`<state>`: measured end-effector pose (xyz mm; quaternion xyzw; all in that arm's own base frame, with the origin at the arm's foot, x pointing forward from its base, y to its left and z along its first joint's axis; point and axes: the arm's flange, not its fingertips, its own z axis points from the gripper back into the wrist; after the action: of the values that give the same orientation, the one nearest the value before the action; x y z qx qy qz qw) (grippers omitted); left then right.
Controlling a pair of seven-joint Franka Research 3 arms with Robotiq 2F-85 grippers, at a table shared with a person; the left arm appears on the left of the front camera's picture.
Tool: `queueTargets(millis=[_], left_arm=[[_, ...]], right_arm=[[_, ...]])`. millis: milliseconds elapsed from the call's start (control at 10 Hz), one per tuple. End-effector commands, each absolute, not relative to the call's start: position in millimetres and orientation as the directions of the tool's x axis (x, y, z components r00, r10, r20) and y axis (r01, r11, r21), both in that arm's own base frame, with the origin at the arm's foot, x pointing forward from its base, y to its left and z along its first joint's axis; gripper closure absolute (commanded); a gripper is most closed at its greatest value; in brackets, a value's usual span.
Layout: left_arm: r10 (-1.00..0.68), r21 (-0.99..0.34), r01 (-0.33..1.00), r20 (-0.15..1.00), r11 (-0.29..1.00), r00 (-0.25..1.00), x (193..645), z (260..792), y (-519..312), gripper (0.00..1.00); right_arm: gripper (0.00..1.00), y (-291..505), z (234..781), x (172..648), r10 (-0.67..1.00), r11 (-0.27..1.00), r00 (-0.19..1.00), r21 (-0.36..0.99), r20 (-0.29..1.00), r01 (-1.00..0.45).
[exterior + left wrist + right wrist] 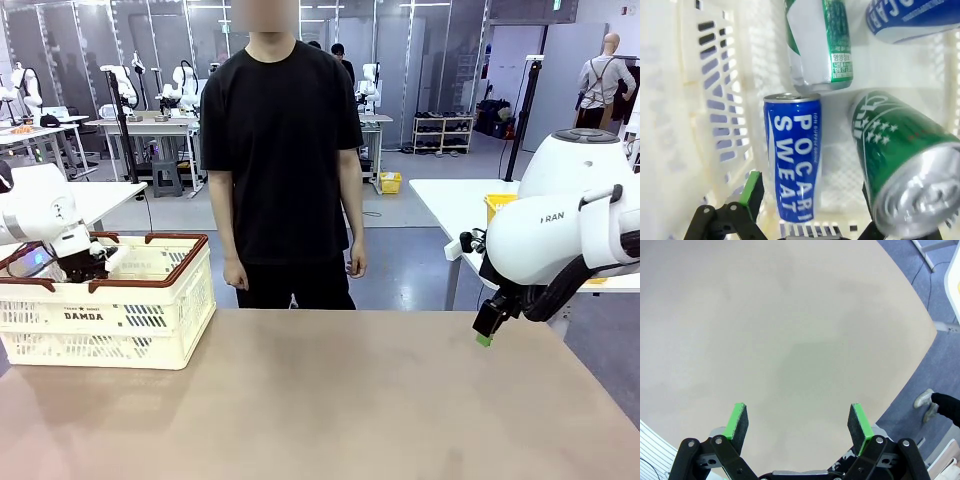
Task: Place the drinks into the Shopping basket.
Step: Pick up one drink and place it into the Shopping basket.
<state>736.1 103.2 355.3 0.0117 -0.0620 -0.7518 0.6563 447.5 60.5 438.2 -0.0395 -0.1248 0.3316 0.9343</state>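
Cans all down in the basket, both grippers empty

Basket sits at the left end of the table, and the left gripper is down inside it with its jaws spread wide. Between them lies a blue can, not squeezed as far as I can tell. To that can's right is a big green can, and beyond it a green and white can and another blue one, all resting in the basket.

Right of the basket the table is bare, with a person standing behind it. Far right of the basket, the right gripper hovers above the table, jaws apart, holding nothing.

What could go wrong: if the left gripper lifts crooked, a finger could drag the blue can or knock the green one rolling. Catching the basket wall seems possible too.

Hard to see: the big green can covers one left finger, the far blue can is cut off by the frame, and from the front the basket wall hides every can.
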Motion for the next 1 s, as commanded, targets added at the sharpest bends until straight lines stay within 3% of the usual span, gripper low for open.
queueTargets(millis=[0, 400, 900], left_arm=[[-0.982, 0.113, 0.978, 0.054, -0.173, -0.18, 723.4, 375.2, 100.3, 0.0], [-0.968, 0.163, 0.965, 0.111, -0.204, -0.223, 704.0, 430.5, 97.7, 0.0], [-0.959, 0.158, 0.955, 0.093, -0.251, -0.268, 640.1, 497.8, 84.7, 0.0]], right_arm=[[0.0, 58.7, 439.0, 447.9, 0.634, 0.773, 0.747, -0.163, 0.199, -0.613], [0.0, 58.7, 439.0, 447.9, 0.634, 0.773, 0.747, -0.163, 0.199, -0.613], [0.0, 58.7, 439.0, 447.9, 0.634, 0.773, 0.747, -0.163, 0.199, -0.613]])
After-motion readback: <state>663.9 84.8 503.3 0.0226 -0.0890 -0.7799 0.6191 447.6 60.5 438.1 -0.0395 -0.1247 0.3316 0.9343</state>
